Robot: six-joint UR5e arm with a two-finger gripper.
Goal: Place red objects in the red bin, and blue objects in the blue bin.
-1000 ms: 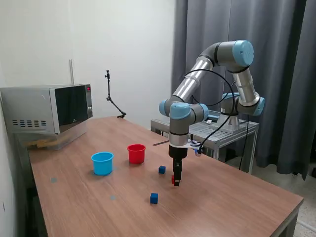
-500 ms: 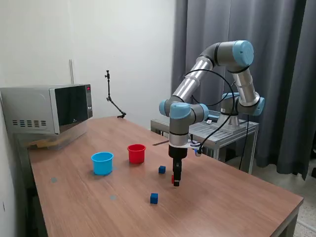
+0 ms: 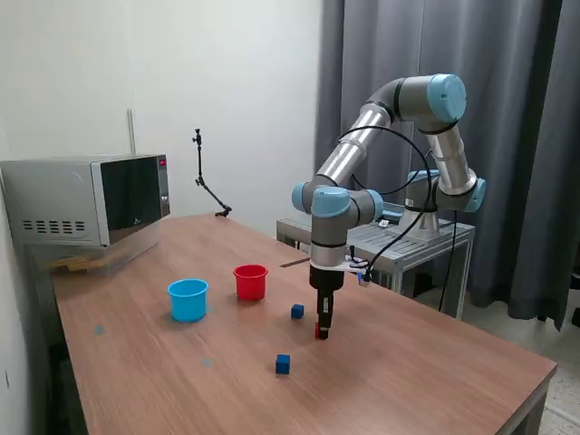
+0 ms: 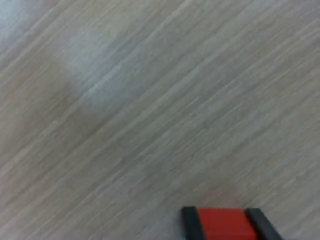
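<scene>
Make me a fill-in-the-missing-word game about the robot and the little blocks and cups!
1. The gripper is closed on a small ____ cube.
2. On the table you can count ____ loose blue cubes, one near the gripper and one nearer the camera.
3. In the exterior view, the cup right beside the red cup is coloured ____.

Missing words: red; two; blue

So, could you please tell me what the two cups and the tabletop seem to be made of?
The small red round cup and the light blue round cup look like moulded plastic: uniform colour, thin walls, rolled rims. The brown tabletop shows printed-looking wood grain with a matte sheen in the wrist view, so probably laminate, though solid wood cannot be ruled out.
</scene>
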